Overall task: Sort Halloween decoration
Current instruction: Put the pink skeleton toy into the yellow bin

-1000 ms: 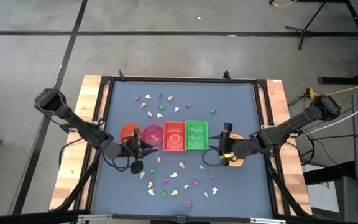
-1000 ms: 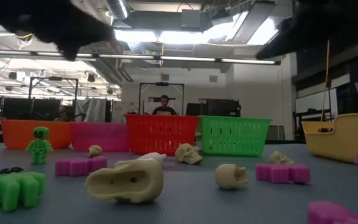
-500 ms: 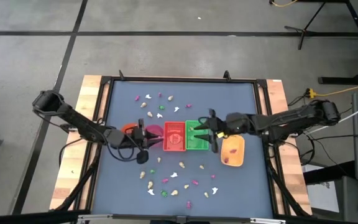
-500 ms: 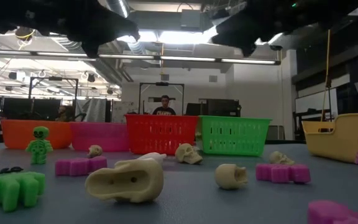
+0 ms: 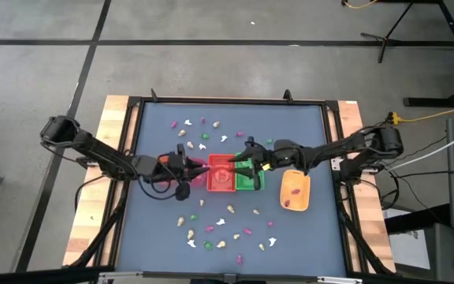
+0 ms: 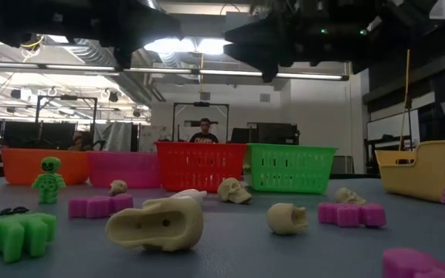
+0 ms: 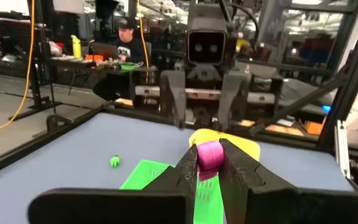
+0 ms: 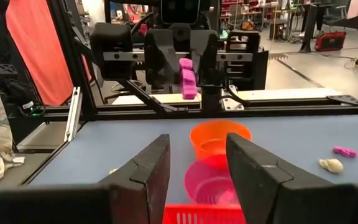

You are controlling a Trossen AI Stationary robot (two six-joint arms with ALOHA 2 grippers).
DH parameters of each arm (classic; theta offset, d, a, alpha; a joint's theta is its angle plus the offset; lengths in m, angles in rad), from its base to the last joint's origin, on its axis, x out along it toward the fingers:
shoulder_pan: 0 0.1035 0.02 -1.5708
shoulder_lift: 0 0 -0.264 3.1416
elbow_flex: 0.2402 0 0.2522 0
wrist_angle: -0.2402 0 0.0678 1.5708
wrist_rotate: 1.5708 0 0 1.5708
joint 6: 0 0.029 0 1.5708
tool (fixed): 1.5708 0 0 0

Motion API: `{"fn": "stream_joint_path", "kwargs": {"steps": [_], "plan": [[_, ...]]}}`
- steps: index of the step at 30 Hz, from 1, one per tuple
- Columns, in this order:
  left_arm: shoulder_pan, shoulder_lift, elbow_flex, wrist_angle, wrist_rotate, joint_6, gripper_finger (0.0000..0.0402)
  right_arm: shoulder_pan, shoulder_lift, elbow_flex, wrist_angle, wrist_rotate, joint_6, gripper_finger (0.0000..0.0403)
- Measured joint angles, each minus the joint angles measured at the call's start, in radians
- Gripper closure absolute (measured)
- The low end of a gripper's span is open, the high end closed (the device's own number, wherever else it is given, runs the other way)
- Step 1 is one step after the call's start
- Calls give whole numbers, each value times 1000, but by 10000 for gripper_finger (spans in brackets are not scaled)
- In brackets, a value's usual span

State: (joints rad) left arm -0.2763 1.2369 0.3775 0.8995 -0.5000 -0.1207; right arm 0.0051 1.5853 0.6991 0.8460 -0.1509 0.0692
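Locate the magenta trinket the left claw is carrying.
The magenta trinket sits pinched in the left claw, raised above the pink bowl beside the red tray, mid-table.

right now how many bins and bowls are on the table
5: the orange bowl, pink bowl, red basket and green basket stand in a row mid-table, and the yellow tray is beside the green one. None seems hidden.

Orange bowl [image 8: 219, 139], pink bowl [image 8: 213, 185], red basket [image 6: 198, 165], green basket [image 6: 291, 167].

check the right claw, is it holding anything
No: in the right wrist view the right claw stands open with nothing between its fingers, while the left claw opposite grips a magenta trinket.
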Motion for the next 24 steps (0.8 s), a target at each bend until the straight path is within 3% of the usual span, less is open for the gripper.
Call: {"fn": "stream_joint_path", "kwargs": {"steps": [13, 24], "plan": [[27, 0, 0, 10, 61, 0, 374, 0, 153, 216, -79, 0, 0, 246], [27, 0, 0, 10, 61, 0, 374, 2, 153, 240, -130, -2, -43, 246]]}}
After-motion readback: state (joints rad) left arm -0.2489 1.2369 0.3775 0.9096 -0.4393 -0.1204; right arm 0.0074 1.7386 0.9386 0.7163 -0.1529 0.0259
